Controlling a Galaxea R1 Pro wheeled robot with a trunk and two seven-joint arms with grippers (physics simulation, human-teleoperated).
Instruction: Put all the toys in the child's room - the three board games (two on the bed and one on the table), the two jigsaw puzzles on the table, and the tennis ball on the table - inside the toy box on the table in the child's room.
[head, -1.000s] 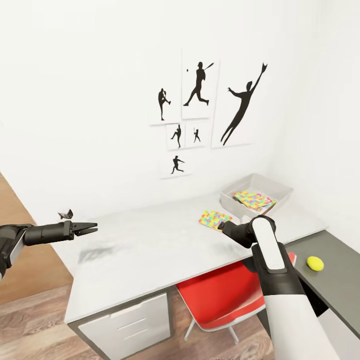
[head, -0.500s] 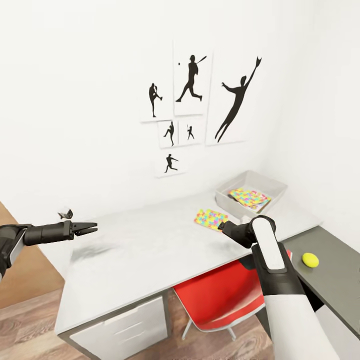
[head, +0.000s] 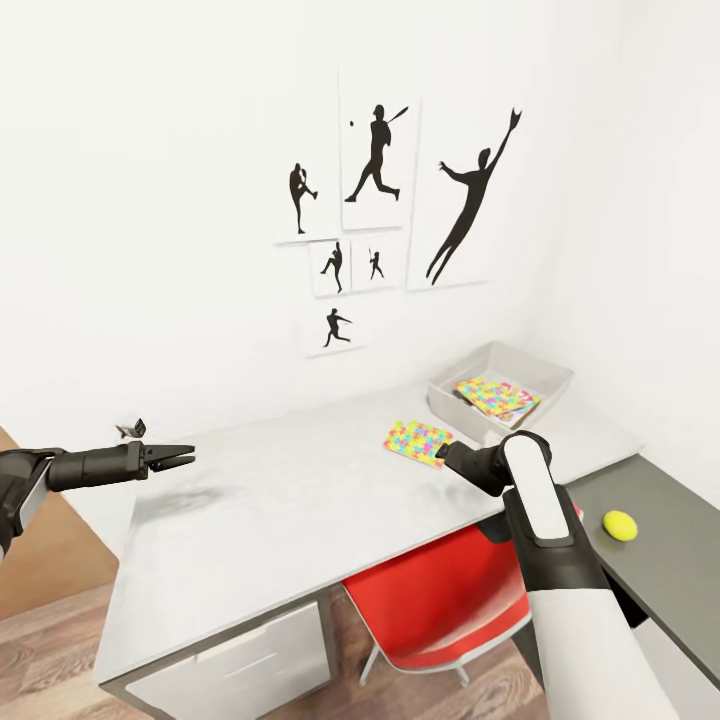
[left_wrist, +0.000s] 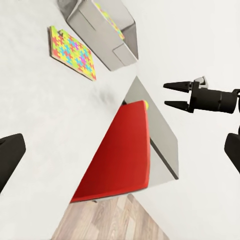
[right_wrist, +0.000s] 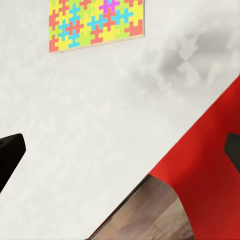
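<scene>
Head view. I count: the table (head: 300, 520), pale top joined at the right to a lower dark grey section; the toy box (head: 545, 372) at the far right corner of the pale top, against the wall; one jigsaw puzzle (head: 496, 396) lying inside it, on top of something darker that I cannot identify; a second jigsaw puzzle (head: 416, 441) flat on the pale top just beside the box; the tennis ball (head: 620, 524) on the dark section, well apart from the box. A red chair (head: 440, 600) is tucked under the table. Baseball silhouette pictures (head: 380, 160) hang on the white wall. My left gripper (head: 178, 458) is held out over the table's left end, fingers a little apart, nothing between them. My right arm (head: 545, 530) reaches toward the loose puzzle; its gripper is hidden behind the forearm here.

Left wrist view. The loose puzzle (left_wrist: 72, 52), the box wall (left_wrist: 95, 27), the red chair seat (left_wrist: 117, 150). A gripper (left_wrist: 179, 95) shows against the white wall with fingers parted and empty (the right one, I take it).

Right wrist view. The loose puzzle (right_wrist: 95, 22) on bare tabletop (right_wrist: 100, 125), the chair seat (right_wrist: 205, 165) past the table edge. Dark fingertips (right_wrist: 9, 150) sit at both sides of the picture, so the right gripper is spread wide, clear of the puzzle, holding nothing.
</scene>
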